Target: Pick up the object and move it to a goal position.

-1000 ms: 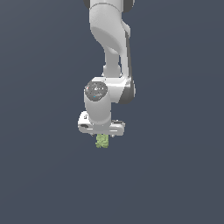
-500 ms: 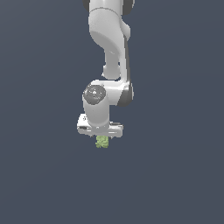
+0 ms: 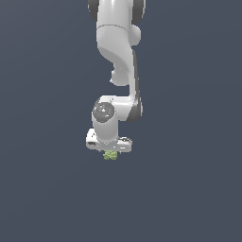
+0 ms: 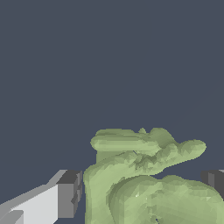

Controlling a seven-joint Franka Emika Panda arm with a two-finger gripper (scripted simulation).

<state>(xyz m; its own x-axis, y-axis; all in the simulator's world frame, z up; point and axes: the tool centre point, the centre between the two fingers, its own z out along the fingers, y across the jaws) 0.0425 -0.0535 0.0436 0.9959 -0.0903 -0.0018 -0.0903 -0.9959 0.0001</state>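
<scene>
In the exterior view we see the white arm [image 3: 116, 61] hanging down from the top of the frame, bending at a rounded joint and ending in the hand [image 3: 110, 152], which points straight down. Directly beneath the hand's pale cross-bar sits the object [image 3: 110, 155], a small olive-green lump with a bumpy, mottled surface. It touches the underside of the hand and only its lower part pokes out below; the rest is hidden by the hand's body. Around it we see nothing but a flat, dark blue-grey backdrop, so we cannot tell from this view whether the lump rests on a surface or is held clear of one.

The wrist view brings us much closer. Here the object [image 4: 146, 179] fills the space between the two fingers, its ridged, layered green surface rising in lumpy folds well past the fingertips. One finger [image 4: 65, 194], grey at the pad and white along its body, stands just beside one flank of the lump, very near it or touching. The dark tip of the other finger [image 4: 214, 180] shows at the picture's edge on the opposite flank. The lump is thus between the fingers, and we read the hand [image 4: 140, 188] as not yet pinching the object, with the fingers still open on its two sides rather than closed on it.
</scene>
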